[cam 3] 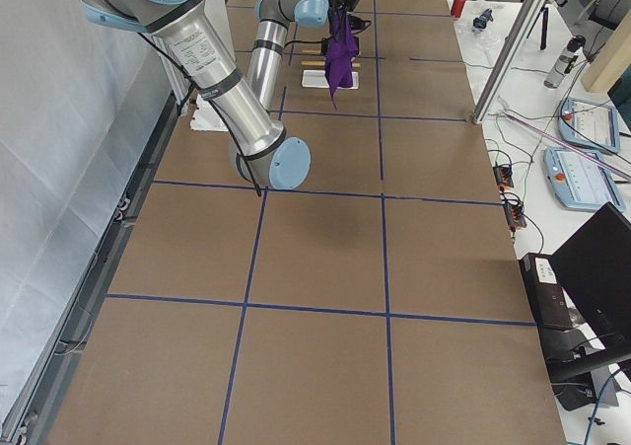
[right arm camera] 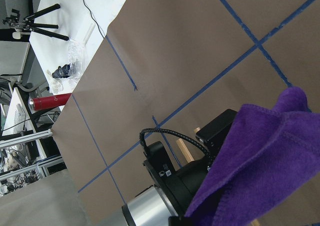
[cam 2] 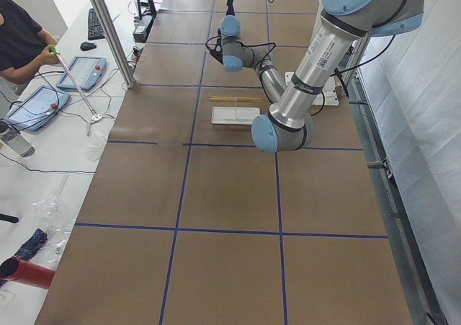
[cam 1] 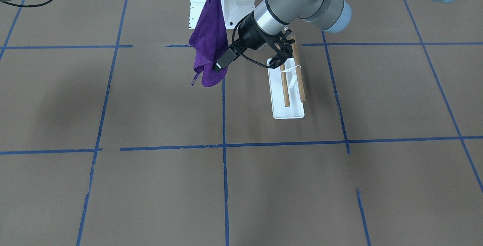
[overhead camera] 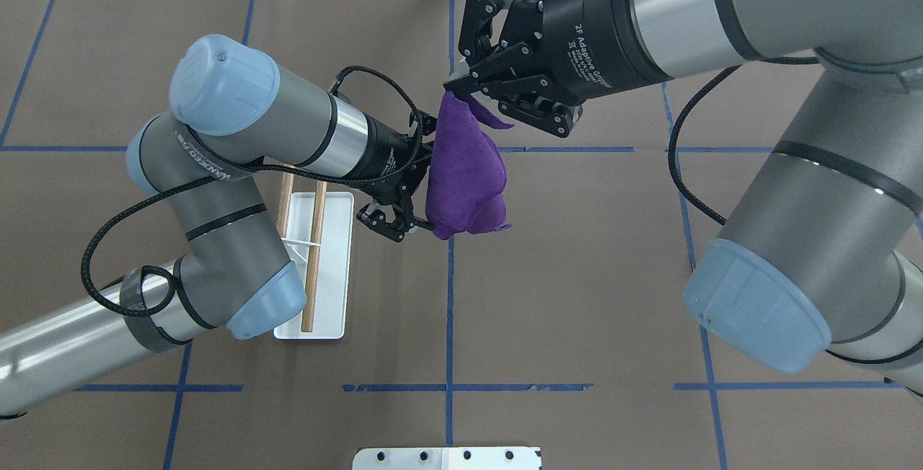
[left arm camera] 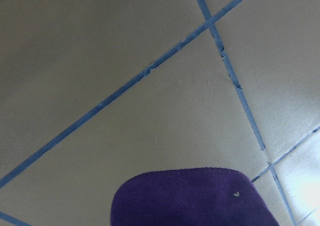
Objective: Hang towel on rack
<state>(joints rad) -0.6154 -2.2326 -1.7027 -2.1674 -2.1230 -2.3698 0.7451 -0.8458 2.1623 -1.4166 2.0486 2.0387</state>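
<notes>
Right pincer [overhead camera: 465, 88] of mine is clamped on a top corner of the towel [overhead camera: 465, 174] so it dangles free above the table [overhead camera: 577, 275], beside the rack [overhead camera: 335, 275], not over its rods yet. Left pincer [overhead camera: 395, 221] sits right by the hanging cloth, probably to spread it, jaws half hidden so I can't tell if they've grabbed

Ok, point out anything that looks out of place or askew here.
The towel hangs bunched and folded from the shut right gripper, in the air beside the rack, not on it. A loose thread dangles from its low corner. The rack stands straight; nothing is spilled.
</notes>
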